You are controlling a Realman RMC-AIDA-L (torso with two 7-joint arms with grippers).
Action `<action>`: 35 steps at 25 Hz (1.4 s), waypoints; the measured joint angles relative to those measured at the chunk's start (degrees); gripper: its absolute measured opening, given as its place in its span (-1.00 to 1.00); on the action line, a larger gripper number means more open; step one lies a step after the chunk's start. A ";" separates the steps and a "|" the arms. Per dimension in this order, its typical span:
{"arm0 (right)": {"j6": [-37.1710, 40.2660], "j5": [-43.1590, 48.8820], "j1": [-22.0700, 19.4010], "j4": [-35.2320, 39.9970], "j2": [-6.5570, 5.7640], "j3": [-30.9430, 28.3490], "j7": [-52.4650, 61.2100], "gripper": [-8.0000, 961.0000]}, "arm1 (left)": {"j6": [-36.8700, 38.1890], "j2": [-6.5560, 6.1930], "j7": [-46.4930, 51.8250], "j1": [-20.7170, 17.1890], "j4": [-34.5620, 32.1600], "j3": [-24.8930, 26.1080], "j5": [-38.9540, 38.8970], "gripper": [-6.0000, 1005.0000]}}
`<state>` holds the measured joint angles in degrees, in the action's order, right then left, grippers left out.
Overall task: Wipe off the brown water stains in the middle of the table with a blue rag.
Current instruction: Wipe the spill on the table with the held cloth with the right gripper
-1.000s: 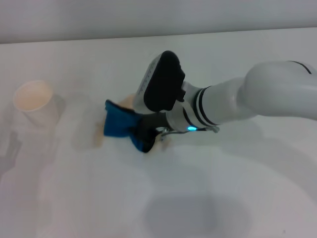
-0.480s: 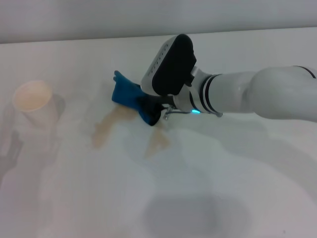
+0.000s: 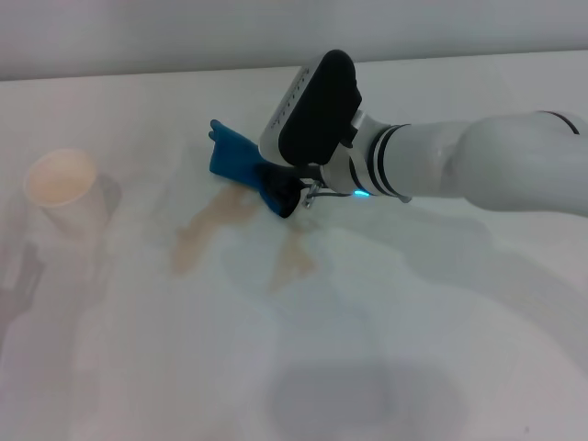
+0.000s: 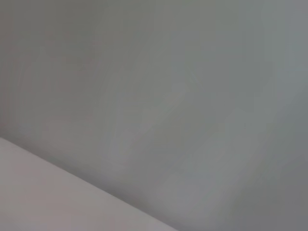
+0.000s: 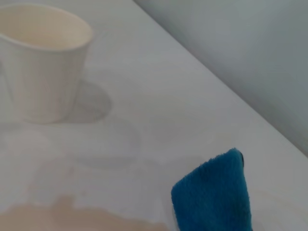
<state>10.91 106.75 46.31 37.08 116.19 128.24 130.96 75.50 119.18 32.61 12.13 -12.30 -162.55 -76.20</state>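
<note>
1. Far left I see the paper cup point(image 3: 61, 180) standing upright on the table point(image 3: 138, 367), well apart from the spill; I leave it alone.
2. My left gripper is not in the head view, and its wrist camera gives only a blank grey surface; I cannot tell how its fingers stand.
3. The brown stain point(image 3: 197, 230) lies in the middle of the table, right of the cup; a second patch point(image 3: 292, 260) sits nearer me and further right; both look wet and unwiped.
4. The blue rag point(image 3: 241, 167) lies at the far edge of the stain, its free end pointing left, its right end pinched in my right gripper point(image 3: 283, 197); the fingers are clenched on the cloth.
5. I judge the wiping to be mid-stroke, with the rag at the far end of a pass and most of the stain remaining.
6. Next I would draw the rag near, pressed flat, across both patches; pressing too lightly would only smear the liquid.
</note>
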 joint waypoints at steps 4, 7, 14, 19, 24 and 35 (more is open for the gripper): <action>0.18 0.14 -0.16 -0.15 0.00 0.55 0.00 -0.79 | 0.00 0.00 0.00 0.19 0.00 0.03 0.00 0.77; 0.53 0.19 -0.16 -0.40 0.00 0.63 0.00 -0.79 | 0.00 0.00 0.00 0.33 0.00 0.08 0.00 0.77; 1.74 0.21 0.07 -0.05 0.00 2.06 -0.04 -0.79 | 0.02 0.00 0.00 0.25 0.00 0.29 0.00 0.77; 1.56 0.21 0.11 0.05 0.00 2.42 -0.10 -0.65 | 0.06 -0.08 0.00 0.31 0.00 0.31 -0.05 0.77; 1.46 0.21 0.10 0.05 0.00 2.20 -0.12 -0.41 | 0.09 -0.09 0.00 0.34 0.14 0.31 -0.20 0.77; -0.93 0.17 -0.06 -0.50 0.00 3.59 -0.17 -0.42 | 0.10 -0.09 0.00 0.62 0.43 0.31 -0.36 0.77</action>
<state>9.98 106.93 46.25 36.59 116.19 131.83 130.78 75.59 119.09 32.61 12.75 -11.87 -162.24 -76.55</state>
